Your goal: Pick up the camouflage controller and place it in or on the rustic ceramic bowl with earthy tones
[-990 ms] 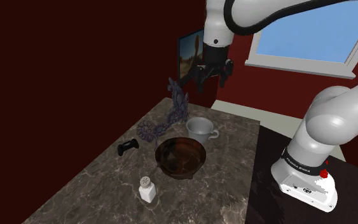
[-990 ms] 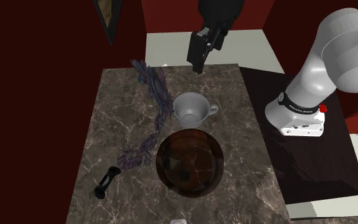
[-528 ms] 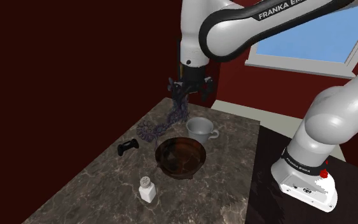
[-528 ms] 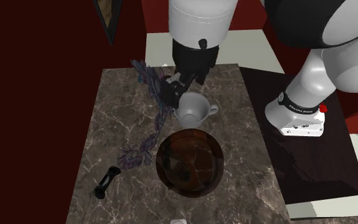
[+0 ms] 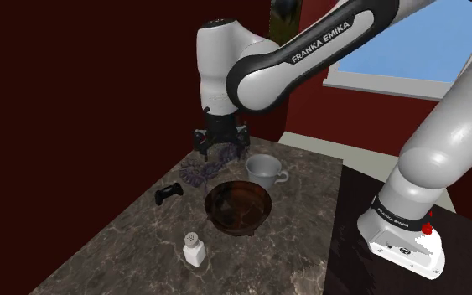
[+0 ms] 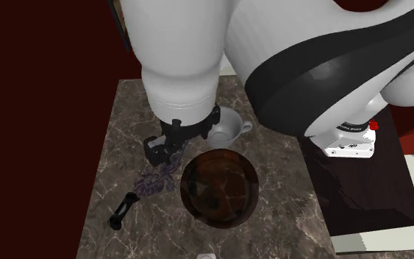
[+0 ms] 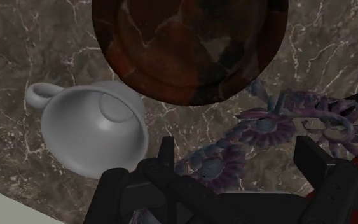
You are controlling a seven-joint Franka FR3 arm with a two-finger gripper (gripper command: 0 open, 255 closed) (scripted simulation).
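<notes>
**Claw over the wrong thing**

Claw (image 5: 220,147) is spread and empty, hanging above the purple spiky ornament (image 5: 198,173) beside the white cup (image 5: 264,170). The dark controller (image 5: 168,194) lies apart on the worktop (image 5: 116,251), at the shoulder view's left of the brown bowl (image 5: 238,206). Risk: dropping here snags the ornament or knocks the cup. Dark marble surface, dark red walls, window (image 5: 410,50).

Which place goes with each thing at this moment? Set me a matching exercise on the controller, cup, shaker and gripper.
Things:
1. controller
2. cup
3. shaker
4. gripper

Places, by the shoulder view:
A. open, above the purple strand
B. below and left of the bowl, lowest in the picture
C. just up and right of the bowl
D. lying left of the bowl, apart from it

Pairs: 1-D, 2-C, 3-B, 4-A.
</notes>
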